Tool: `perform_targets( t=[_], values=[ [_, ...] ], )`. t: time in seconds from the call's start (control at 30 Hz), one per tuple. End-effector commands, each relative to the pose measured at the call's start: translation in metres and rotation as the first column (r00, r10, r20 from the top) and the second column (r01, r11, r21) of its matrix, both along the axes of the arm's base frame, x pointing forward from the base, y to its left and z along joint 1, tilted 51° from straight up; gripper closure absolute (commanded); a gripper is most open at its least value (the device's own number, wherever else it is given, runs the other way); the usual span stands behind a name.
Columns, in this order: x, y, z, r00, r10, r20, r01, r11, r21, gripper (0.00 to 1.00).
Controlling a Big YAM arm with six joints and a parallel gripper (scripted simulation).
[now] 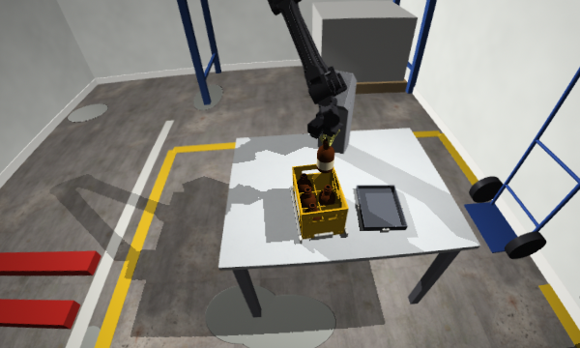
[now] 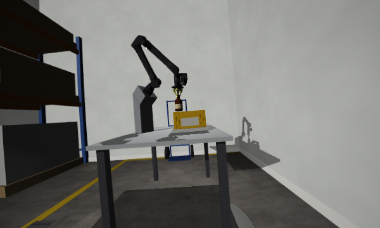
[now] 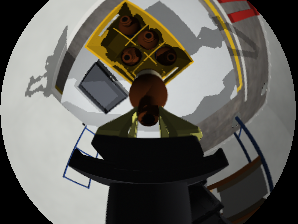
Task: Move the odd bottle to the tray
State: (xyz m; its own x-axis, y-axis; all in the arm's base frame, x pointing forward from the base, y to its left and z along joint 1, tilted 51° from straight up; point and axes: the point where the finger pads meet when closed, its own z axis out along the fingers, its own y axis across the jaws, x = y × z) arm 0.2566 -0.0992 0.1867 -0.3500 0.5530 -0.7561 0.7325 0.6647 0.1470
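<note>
My gripper is shut on the neck of a brown bottle with a white label. The bottle hangs upright, lifted clear above the back of the yellow crate. Several other brown bottles stand in the crate's compartments. The dark tray lies empty on the table, right of the crate in the top view. It is hidden behind the crate in the exterior view.
The white table holds only the crate and tray. The arm's grey base column stands at the table's back edge. A blue hand truck stands to the right of the table.
</note>
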Motion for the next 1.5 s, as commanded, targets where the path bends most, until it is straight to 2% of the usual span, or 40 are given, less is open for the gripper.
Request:
perform_targets(
  t=[0.0, 0.6, 1.47],
  values=[
    [0.01, 0.004, 0.023, 0.999, 0.005, 0.04, -0.005, 1.0, 0.002, 1.0],
    [0.015, 0.011, 0.024, 0.999, 0.005, 0.05, -0.005, 1.0, 0.003, 1.0],
    [0.034, 0.035, 0.019, 0.999, 0.006, 0.053, -0.006, 1.0, 0.008, 1.0]
  ],
)
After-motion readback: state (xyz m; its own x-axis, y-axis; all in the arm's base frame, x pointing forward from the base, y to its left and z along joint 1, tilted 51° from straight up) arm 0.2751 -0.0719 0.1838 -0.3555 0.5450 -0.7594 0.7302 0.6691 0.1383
